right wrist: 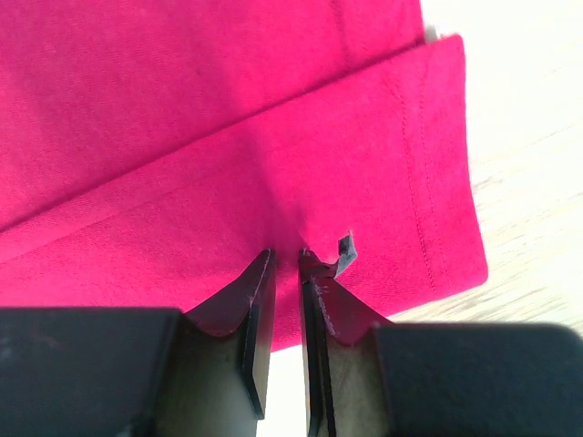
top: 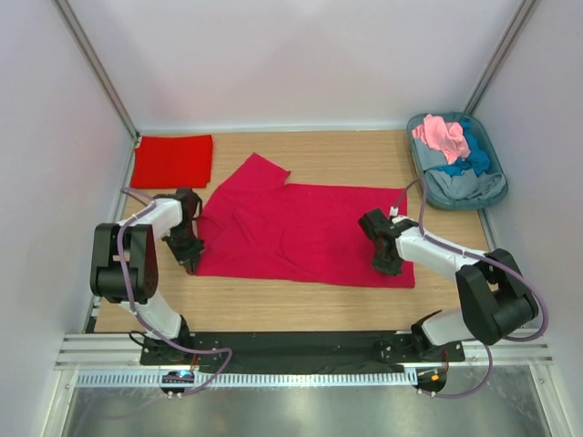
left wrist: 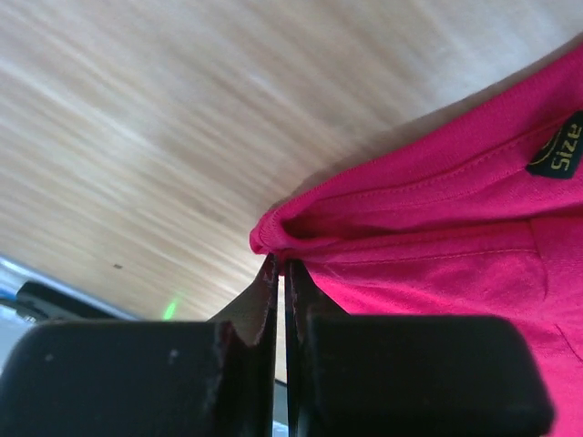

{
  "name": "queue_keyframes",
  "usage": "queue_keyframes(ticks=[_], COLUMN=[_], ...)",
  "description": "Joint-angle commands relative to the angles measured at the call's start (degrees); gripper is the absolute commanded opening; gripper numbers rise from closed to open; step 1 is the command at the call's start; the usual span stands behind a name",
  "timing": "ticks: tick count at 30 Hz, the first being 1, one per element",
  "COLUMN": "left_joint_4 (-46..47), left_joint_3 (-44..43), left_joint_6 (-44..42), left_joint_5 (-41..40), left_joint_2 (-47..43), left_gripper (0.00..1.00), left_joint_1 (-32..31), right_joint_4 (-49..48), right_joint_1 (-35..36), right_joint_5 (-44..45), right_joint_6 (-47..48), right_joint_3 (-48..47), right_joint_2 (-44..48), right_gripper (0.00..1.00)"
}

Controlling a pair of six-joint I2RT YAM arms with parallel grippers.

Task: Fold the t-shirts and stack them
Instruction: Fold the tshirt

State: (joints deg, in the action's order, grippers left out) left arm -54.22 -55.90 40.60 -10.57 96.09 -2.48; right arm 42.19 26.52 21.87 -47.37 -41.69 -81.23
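A crimson t-shirt lies spread flat in the middle of the wooden table. My left gripper is at its near left corner. In the left wrist view the jaws are shut on a bunched fold of the shirt's edge. My right gripper is at the near right corner. In the right wrist view it is slightly open over flat cloth of the shirt near the hem. A scarlet t-shirt lies folded at the far left. Pink, blue and grey shirts lie in the tub.
The grey-blue oval tub stands at the far right corner, against the wall. White walls close in the table on three sides. A black size label shows on the shirt in the left wrist view. Bare wood runs along the near edge.
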Motion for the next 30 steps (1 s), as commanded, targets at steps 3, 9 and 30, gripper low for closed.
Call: queue_keyframes(ticks=[3, 9, 30], left_joint_4=[-5.8, -9.76, 16.95], left_joint_3=[0.44, -2.62, -51.84], left_joint_6=[1.76, 3.26, -13.08], left_joint_5=[-3.5, -5.86, 25.08], left_joint_2=[-0.56, -3.72, 20.43], left_gripper=[0.0, 0.4, 0.58], left_joint_1=[0.72, 0.72, -1.38], right_joint_4=[1.13, 4.64, -4.57], right_joint_1=[-0.16, -0.07, -4.63], right_joint_5=[-0.77, 0.81, -10.07], right_joint_6=[-4.74, -6.33, 19.86], right_joint_3=[3.11, 2.94, -26.95], right_joint_2=[3.27, 5.9, 2.84], right_gripper=[0.24, 0.24, 0.57])
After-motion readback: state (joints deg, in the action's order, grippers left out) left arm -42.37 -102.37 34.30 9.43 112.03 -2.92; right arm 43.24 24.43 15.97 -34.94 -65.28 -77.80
